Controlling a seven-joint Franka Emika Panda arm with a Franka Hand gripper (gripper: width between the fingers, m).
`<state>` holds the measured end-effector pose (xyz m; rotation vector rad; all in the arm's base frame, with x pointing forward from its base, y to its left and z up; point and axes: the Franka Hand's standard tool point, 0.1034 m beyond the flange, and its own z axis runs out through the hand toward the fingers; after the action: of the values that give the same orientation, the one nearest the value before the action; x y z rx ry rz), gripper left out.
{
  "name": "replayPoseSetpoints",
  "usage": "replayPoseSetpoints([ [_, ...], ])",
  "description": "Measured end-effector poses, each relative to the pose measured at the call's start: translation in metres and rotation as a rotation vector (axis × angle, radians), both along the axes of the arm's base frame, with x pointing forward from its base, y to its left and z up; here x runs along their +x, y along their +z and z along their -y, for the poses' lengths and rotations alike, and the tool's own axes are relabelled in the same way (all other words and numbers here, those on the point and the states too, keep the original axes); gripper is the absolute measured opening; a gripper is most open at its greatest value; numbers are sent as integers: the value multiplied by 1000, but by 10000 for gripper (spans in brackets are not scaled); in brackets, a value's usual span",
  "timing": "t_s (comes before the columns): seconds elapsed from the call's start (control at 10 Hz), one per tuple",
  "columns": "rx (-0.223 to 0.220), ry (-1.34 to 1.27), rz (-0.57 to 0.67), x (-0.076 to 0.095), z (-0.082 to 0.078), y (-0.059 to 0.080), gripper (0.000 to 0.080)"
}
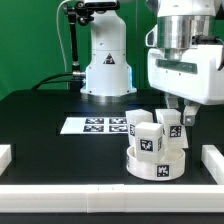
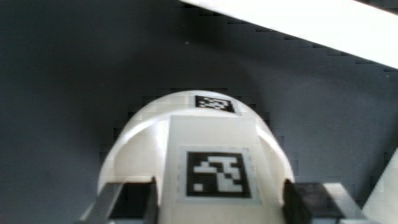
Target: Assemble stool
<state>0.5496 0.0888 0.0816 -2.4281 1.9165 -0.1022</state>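
Note:
The stool's round white seat [image 1: 155, 163] lies on the black table near the front. Three white tagged legs stand up from it: one at the back left [image 1: 138, 125], one in front [image 1: 150, 141] and one on the exterior view's right [image 1: 170, 128]. My gripper [image 1: 178, 116] comes down from above onto that right leg. In the wrist view the tagged leg [image 2: 217, 172] fills the space between my fingers [image 2: 128, 200], both pads against its sides, so the gripper [image 2: 222, 196] is shut on it. The seat's curved rim [image 2: 151, 125] shows beneath.
The marker board [image 1: 92, 125] lies flat behind the seat. Plain white bars edge the table at the exterior view's left [image 1: 5, 155], right [image 1: 212, 160] and front [image 1: 100, 190]. The arm's white base [image 1: 107, 65] stands at the back.

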Motion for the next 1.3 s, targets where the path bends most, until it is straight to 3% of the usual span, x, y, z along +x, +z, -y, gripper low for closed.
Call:
replayPoseSetpoints([
  [1.3,129,-698,-14,-2,-14,0,338],
])
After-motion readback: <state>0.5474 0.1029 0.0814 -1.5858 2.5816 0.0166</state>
